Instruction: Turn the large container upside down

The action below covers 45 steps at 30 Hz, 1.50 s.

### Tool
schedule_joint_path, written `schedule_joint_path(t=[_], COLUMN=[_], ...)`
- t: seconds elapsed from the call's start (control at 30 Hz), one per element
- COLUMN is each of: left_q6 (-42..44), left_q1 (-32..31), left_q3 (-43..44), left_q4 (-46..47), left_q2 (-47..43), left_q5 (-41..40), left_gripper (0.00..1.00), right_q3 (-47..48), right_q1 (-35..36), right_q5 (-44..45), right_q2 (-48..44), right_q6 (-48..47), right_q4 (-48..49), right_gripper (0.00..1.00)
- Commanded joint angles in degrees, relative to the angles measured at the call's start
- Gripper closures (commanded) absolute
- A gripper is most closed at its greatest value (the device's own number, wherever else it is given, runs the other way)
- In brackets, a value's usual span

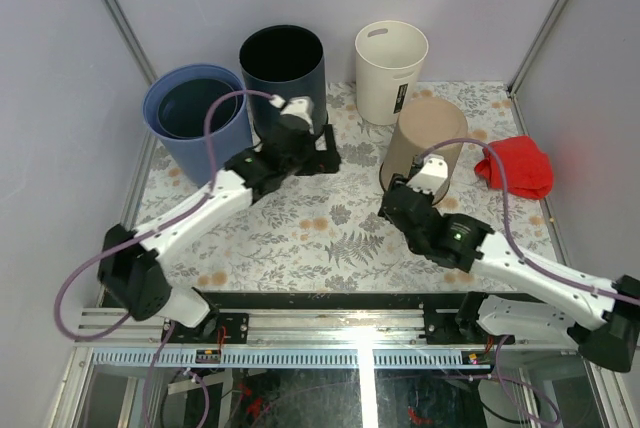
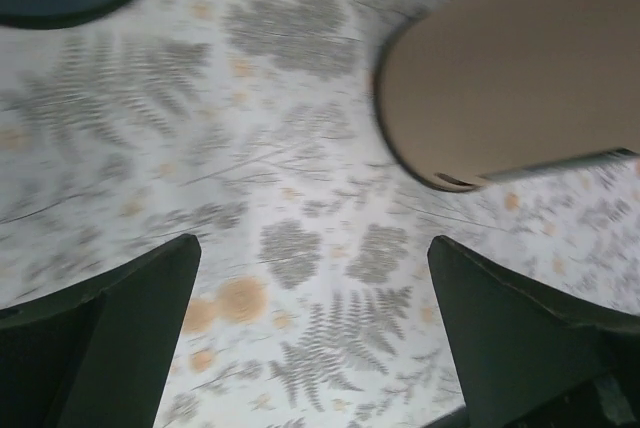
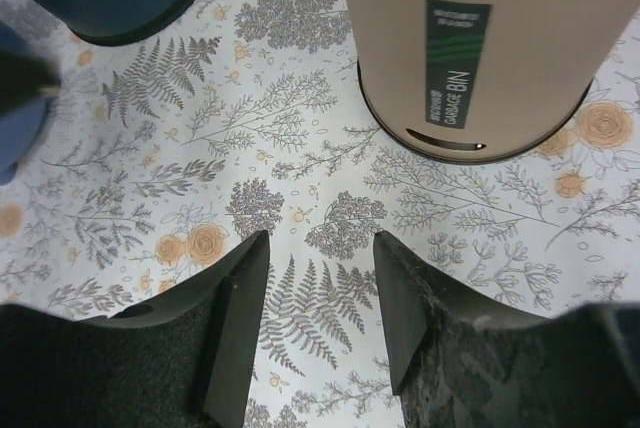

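Left hand (image 2: pixel 312 268), right hand (image 3: pixel 319 248): both spread, empty

Tan bin (image 1: pixel 430 133), green label (image 3: pixel 457 63). Navy bin (image 1: pixel 283 63), blue bin (image 1: pixel 175 148), cream bin (image 1: pixel 390 73), red cloth (image 1: pixel 517 166). Grey ferns, orange blooms on desk (image 1: pixel 330 223).

Upturned bin (image 1: pixel 430 143) left of cloth (image 1: pixel 515 166), before rear bin (image 1: pixel 391 68).

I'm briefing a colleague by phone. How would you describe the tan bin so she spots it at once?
On the fern-patterned table, look right, just beyond the right end effector. The tan bin stands there, between the white bin and the red cloth. Only it shows a closed flat top, not an open mouth.
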Motion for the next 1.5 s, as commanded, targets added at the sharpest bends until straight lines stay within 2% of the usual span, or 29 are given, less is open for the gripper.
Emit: schedule_joint_path(t=[0.0, 0.3, 0.63, 0.87, 1.13, 1.33, 1.47], left_q6=[1.7, 0.6, -1.6, -3.1, -3.9, -4.4, -4.0], left_q1=[3.0, 3.3, 3.3, 3.3, 3.3, 3.3, 3.3], left_q3=[-5.9, -8.0, -10.7, -10.8, -10.9, -11.0, -10.9], left_q4=[-5.1, -12.6, -14.7, -15.2, -15.0, -15.5, -16.1], left_q2=[-9.7, -22.2, -28.1, -28.6, -28.7, -28.5, -28.6], left_q5=[-2.8, -7.3, -6.5, -5.9, -5.4, -5.2, -7.5], left_gripper=[0.03, 0.01, 0.01, 0.01, 0.01, 0.01, 0.00], right_q3=[1.4, 6.6, 11.1, 12.9, 17.1, 25.9, 35.2], right_q1=[0.1, -5.7, -11.4, -18.3, -30.2, -39.2, -42.3], right_q5=[1.8, 2.9, 11.8, 14.0, 9.9, 2.4, 0.7], right_q2=[7.2, 21.5, 30.5, 34.7, 41.6, 49.0, 55.4], right_q6=[4.6, 9.6, 2.4, -1.0, -9.9, -16.4, -19.9], right_q4=[5.8, 6.8, 12.1, 14.3, 21.4, 23.9, 21.8], right_gripper=[0.46, 0.43, 0.41, 0.40, 0.40, 0.40, 0.40])
